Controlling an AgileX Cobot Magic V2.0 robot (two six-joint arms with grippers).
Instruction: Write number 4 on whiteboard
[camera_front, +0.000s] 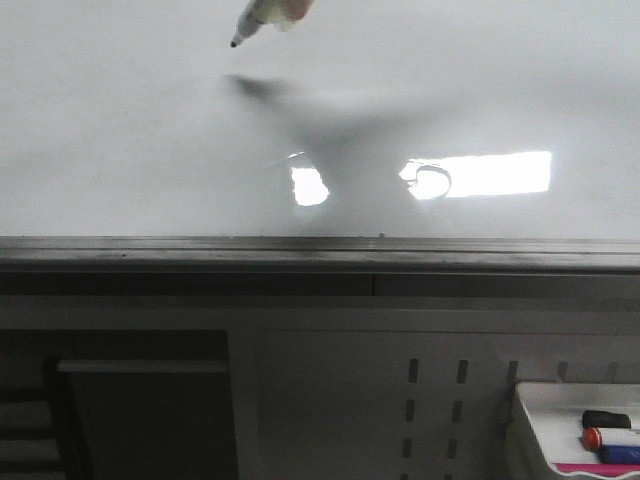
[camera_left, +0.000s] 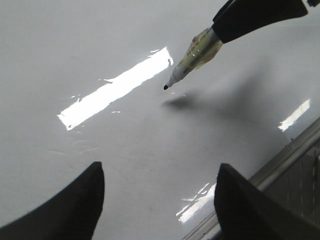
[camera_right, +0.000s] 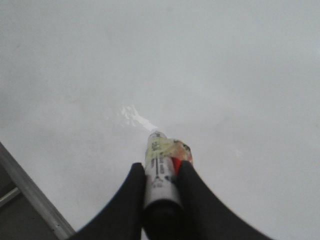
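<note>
Clamping a marker — label unreadable — right hand over whiteboard.

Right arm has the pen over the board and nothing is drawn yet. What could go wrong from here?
1. The marker tip hangs off the whiteboard, its shadow apart from it; a shallow descent may leave no stroke.
2. The right gripper pinches the marker at its back end, so pressing could tilt it.
3. The open left gripper hovers close by and could cross the writing path.
</note>
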